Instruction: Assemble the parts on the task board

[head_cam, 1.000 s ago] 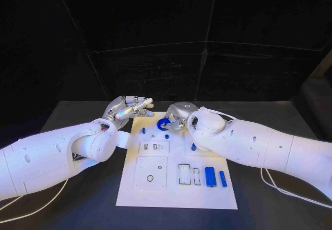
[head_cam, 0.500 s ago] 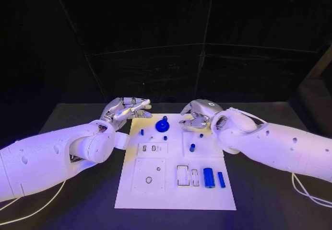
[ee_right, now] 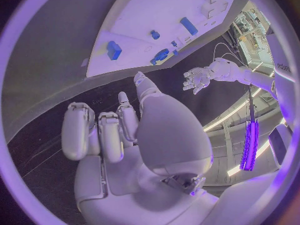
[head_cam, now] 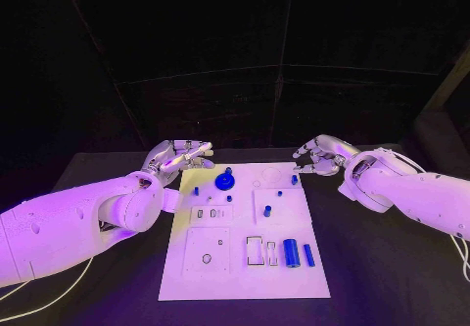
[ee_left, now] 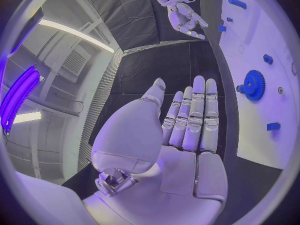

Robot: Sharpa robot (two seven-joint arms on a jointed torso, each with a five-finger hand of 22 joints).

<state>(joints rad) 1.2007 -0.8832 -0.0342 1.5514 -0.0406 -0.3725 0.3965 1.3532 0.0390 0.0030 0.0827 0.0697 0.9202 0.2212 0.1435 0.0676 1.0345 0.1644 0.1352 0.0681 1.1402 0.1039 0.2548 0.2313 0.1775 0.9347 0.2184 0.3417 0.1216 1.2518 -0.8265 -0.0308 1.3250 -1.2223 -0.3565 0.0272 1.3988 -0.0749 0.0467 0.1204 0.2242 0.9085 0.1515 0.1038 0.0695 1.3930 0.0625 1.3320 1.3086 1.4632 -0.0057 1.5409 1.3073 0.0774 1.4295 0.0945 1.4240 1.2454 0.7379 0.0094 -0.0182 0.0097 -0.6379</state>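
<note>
The white task board (head_cam: 235, 272) lies in the middle of the black table. A blue gear (head_cam: 224, 180) sits on a post near the board's far end, also visible in the left wrist view (ee_left: 253, 85). Small blue pegs (head_cam: 266, 211) stand around it. Two blue cylinders (head_cam: 291, 252) lie at the near right. My left hand (head_cam: 176, 157) hovers beyond the board's far left corner, fingers (ee_left: 194, 115) straight, palm empty. My right hand (head_cam: 318, 156) hangs off the board's far right corner, fingers (ee_right: 103, 135) loosely bent, thumb apart, holding nothing.
Rectangular slots (head_cam: 255, 248) and a recessed plate with an oval hole (head_cam: 206, 258) mark the board's near half. Black table (head_cam: 392, 272) surrounds the board on both sides. A dark backdrop stands behind the table.
My right hand has let go of the blue gear and drawn back to the right, off the board. The gear stays on its post. My left hand has barely moved.
</note>
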